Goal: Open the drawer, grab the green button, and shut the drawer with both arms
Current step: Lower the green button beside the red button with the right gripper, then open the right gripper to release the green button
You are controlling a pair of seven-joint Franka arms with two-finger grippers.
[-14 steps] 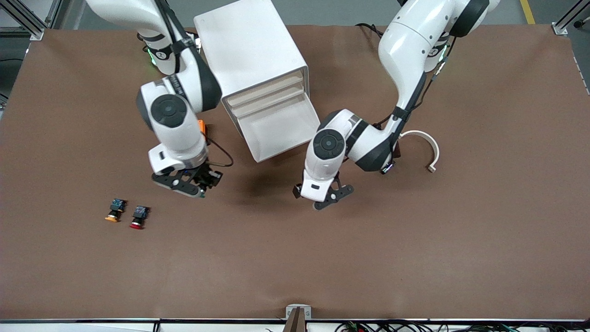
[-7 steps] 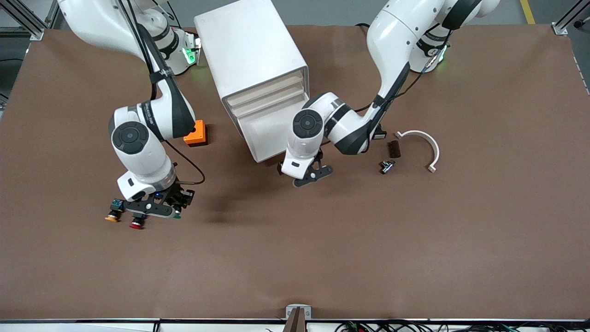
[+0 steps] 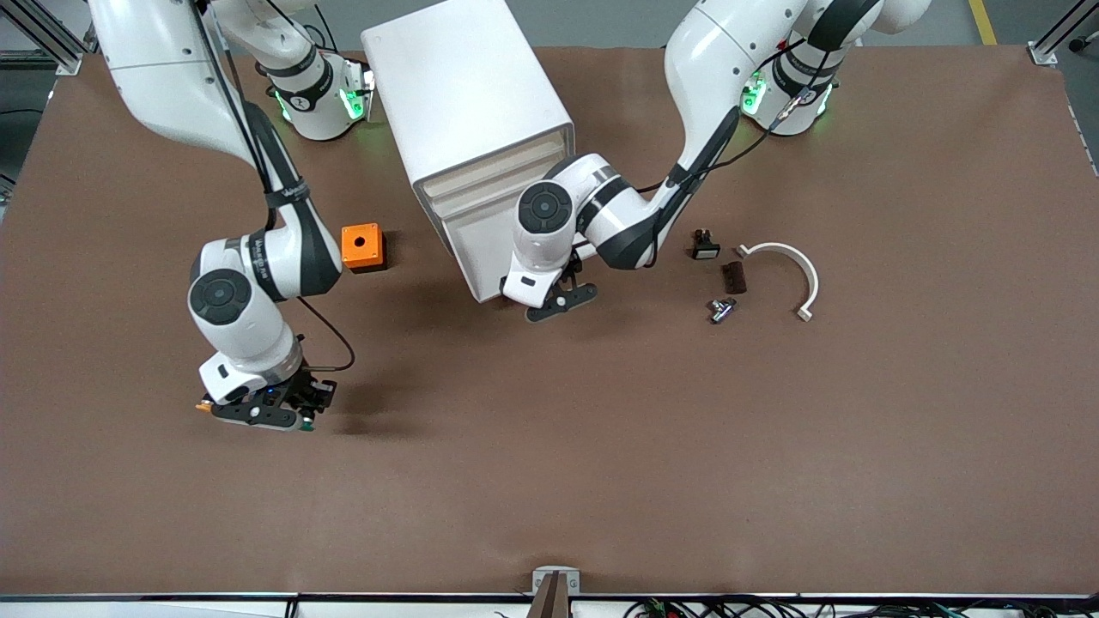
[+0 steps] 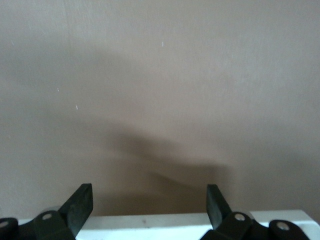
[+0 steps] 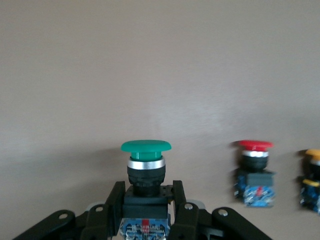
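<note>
The white cabinet (image 3: 464,86) has its drawer (image 3: 470,249) pulled out toward the front camera. My left gripper (image 3: 554,302) is open at the drawer's front. In the left wrist view the gripper (image 4: 150,205) has its fingers spread, with the drawer's white front edge (image 4: 150,222) running crosswise behind them. My right gripper (image 3: 262,415) is low over the table toward the right arm's end, shut on the green-capped button (image 5: 145,165). In the right wrist view the gripper (image 5: 146,195) clamps the button's black body, cap pointing away.
A red-capped button (image 5: 255,170) and an orange-yellow-capped button (image 5: 312,175) lie on the table beside the right gripper. An orange box (image 3: 361,247) sits beside the cabinet. A white curved piece (image 3: 794,270) and small dark parts (image 3: 732,276) lie toward the left arm's end.
My right gripper has carried the green button away from the cabinet to beside the red and orange-yellow buttons. My left gripper has moved in to the open drawer's front.
</note>
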